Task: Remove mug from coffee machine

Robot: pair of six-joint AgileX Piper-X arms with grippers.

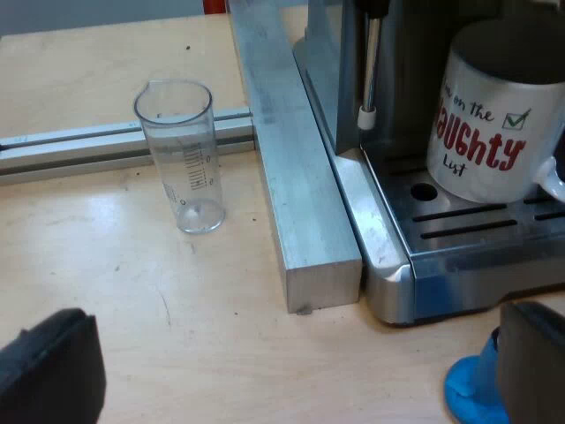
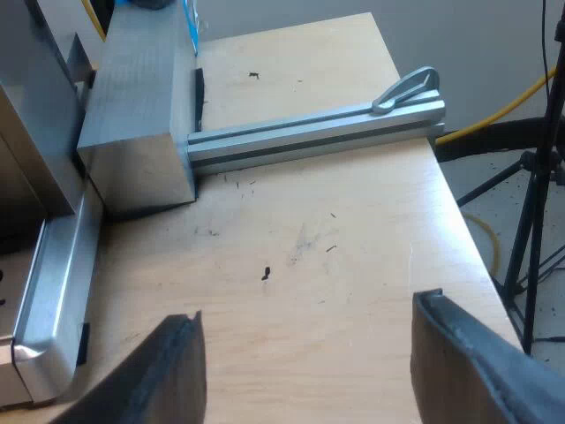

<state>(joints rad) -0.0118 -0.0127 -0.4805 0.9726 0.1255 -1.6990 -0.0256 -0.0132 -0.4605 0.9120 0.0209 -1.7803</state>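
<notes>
Mug (image 1: pixel 494 115) is sitting upright on the espresso machine (image 1: pixel 388 53), on the slotted drip tray (image 1: pixel 477 234). It is showing print: "on the" in black, "AUGHTY" in red with the first letter hard to make out, "List" in black, plus a green-ticked checkbox. Steam wand (image 1: pixel 370 71) is hanging just beside the mug, apart from it.

Measuring glass (image 1: pixel 181 159) is standing upright on the table (image 1: pixel 221 336), printed scale too small to read. An aluminium bar (image 1: pixel 300 185) is lying between it and the machine.

Left gripper (image 1: pixel 300 344) is hovering over the table at the machine's front, fingers spread wide, gripping nothing. Blue tamper (image 1: pixel 472 389) is sitting right by one fingertip; contact unclear.

Right gripper (image 2: pixel 309 344) is also gaping wide and carrying nothing, hovering over bare light wood. Nearby, an aluminium block (image 2: pixel 137 132) is butting against a slotted rail (image 2: pixel 318 132) that is carrying a lever. Table surface is showing scuffs and dark specks. Off the table edge, black tripod legs (image 2: pixel 530 221) are standing on a grey floor.
</notes>
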